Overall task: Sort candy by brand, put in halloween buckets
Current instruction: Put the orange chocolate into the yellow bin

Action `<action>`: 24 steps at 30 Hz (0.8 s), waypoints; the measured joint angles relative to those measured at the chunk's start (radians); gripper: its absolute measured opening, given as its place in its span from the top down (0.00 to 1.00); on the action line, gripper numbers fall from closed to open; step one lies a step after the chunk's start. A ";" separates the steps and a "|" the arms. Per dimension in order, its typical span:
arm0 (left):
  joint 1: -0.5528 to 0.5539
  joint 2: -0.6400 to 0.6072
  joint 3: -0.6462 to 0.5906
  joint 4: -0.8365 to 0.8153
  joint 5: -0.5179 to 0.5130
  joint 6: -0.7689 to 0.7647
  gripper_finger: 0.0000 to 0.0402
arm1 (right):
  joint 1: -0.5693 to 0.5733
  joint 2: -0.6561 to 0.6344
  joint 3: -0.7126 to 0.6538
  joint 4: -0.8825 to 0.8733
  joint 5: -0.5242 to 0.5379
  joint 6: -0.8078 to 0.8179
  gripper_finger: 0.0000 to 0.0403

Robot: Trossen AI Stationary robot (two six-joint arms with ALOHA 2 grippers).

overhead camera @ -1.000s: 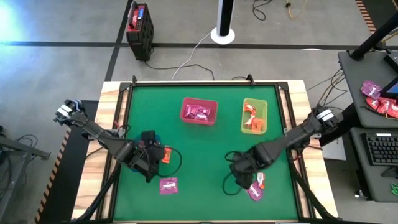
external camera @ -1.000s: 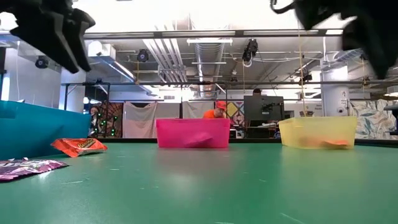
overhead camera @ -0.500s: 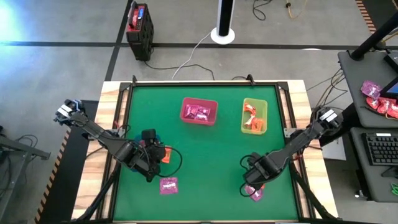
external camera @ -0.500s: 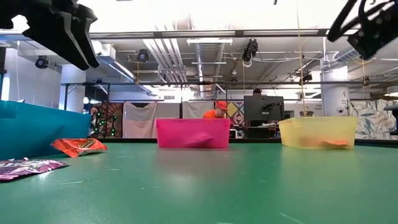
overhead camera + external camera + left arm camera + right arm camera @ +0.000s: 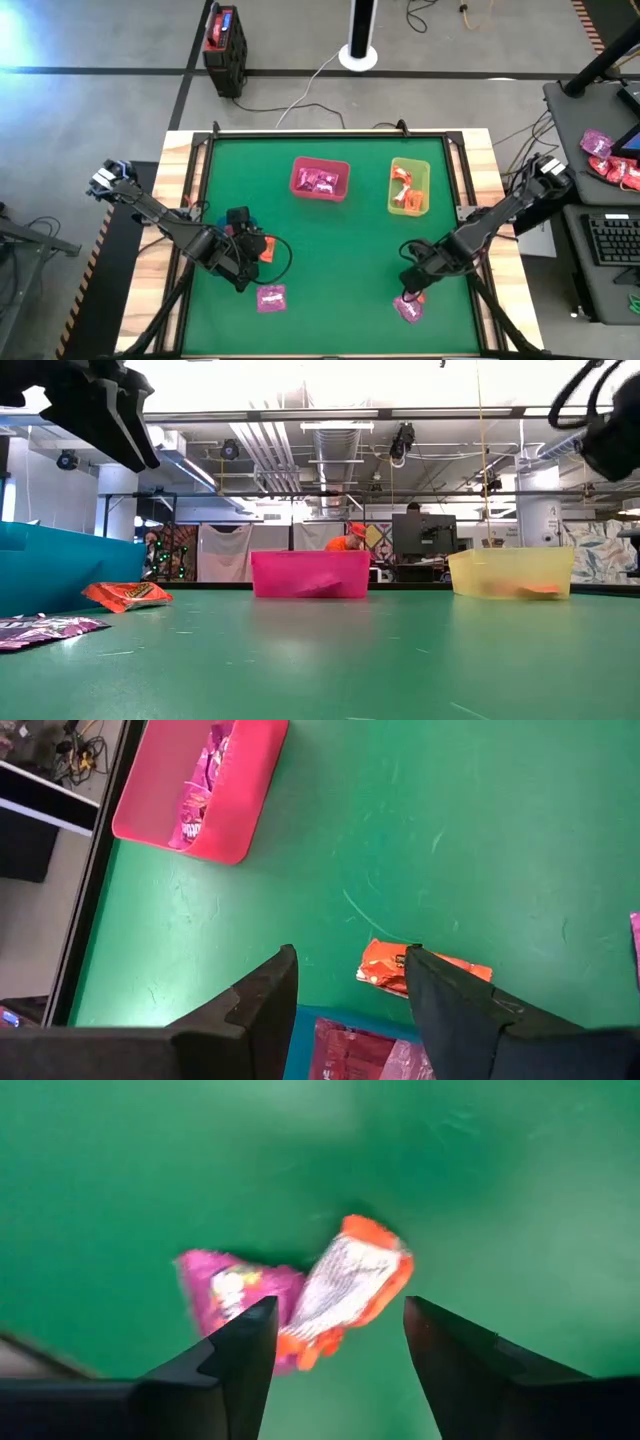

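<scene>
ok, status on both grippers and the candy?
Right gripper open, hovering over orange packet lying on magenta packet. Left gripper open, empty, above another orange packet beside blue bin. Nothing blocking.

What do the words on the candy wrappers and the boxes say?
Little text can be read in the pictures.
Orange packet beside the blue bin: REESE'S.
Magenta packet near the table's front: white print, too small to read.
Magenta packet and orange-red packet under the right gripper: blurred marks only.
Pink bin and yellow-green bin: no label visible.
</scene>
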 joint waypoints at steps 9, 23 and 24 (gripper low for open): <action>0.000 0.000 -0.010 -0.003 -0.002 -0.004 0.58 | 0.004 0.115 -0.015 0.074 -0.038 0.037 0.41; 0.000 0.000 -0.011 -0.003 -0.030 -0.002 0.58 | 0.004 0.203 -0.014 0.110 -0.062 0.009 0.44; 0.000 0.000 -0.011 -0.002 -0.030 -0.002 0.58 | 0.004 0.199 -0.015 0.111 -0.061 0.009 0.45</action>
